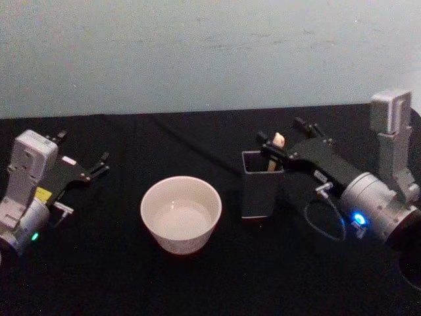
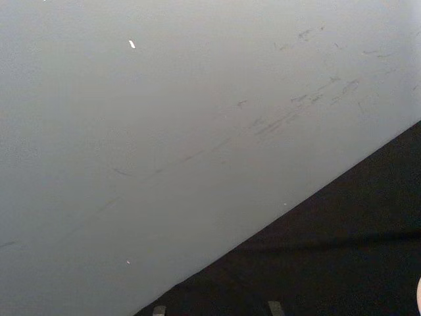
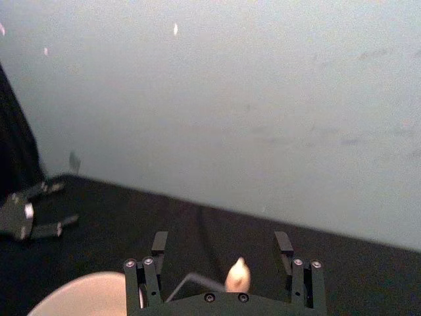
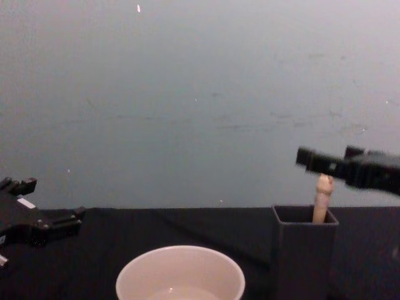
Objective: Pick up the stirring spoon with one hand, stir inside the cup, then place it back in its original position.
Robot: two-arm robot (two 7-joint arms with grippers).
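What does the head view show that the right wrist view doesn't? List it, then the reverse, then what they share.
Head view alone: the dark holder box seen whole with the stirring spoon standing in it, the whole cup, and both arm bodies. Right wrist view alone: the open gap between the right pincer fingers, with the spoon's top between them, untouched. Both share: the spoon's top, part of the cup, the open left pincer off to the side, the black table and the pale wall.

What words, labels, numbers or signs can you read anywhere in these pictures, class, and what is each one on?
No text can be read.
White label on the left gripper: too blurred to read.
Yellow sticker on the left arm's wrist: too small to read.
White tag on the right gripper: unreadable.
The cup, holder box and stirring spoon carry no visible markings.
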